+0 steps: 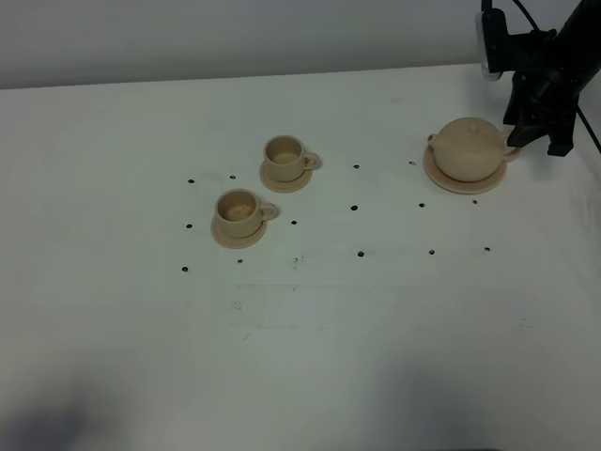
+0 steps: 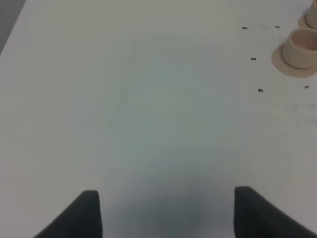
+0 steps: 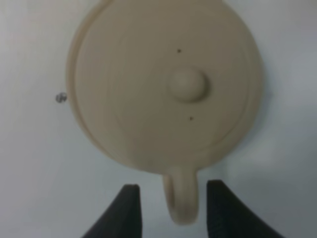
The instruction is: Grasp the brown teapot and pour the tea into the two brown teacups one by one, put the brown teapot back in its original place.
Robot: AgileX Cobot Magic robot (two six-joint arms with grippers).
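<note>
Right wrist view: the squat light-tan ceramic teapot (image 3: 148, 89) sits on its round tan saucer (image 1: 470, 188); the right claw (image 3: 173, 185) stands open astride its loop handle (image 3: 182, 201), untouching. Stiff, slick, breakable, probably weighty; pinch that handle squarely.

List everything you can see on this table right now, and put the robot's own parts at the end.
teapot: one, light tan, lid on, standing on the wide saucer at the far right of the table
wide saucer: one, light tan, under the teapot
teacups: two, light tan, left of centre, each on its own small saucer
small saucers: two, light tan, one under each teacup
dots: several, dark, scattered across the middle of the table
table: one, white, under everything
right gripper: one, black, at the teapot, jaws open on either side of its handle
left gripper: one, black, open over bare table, holding nothing
</note>
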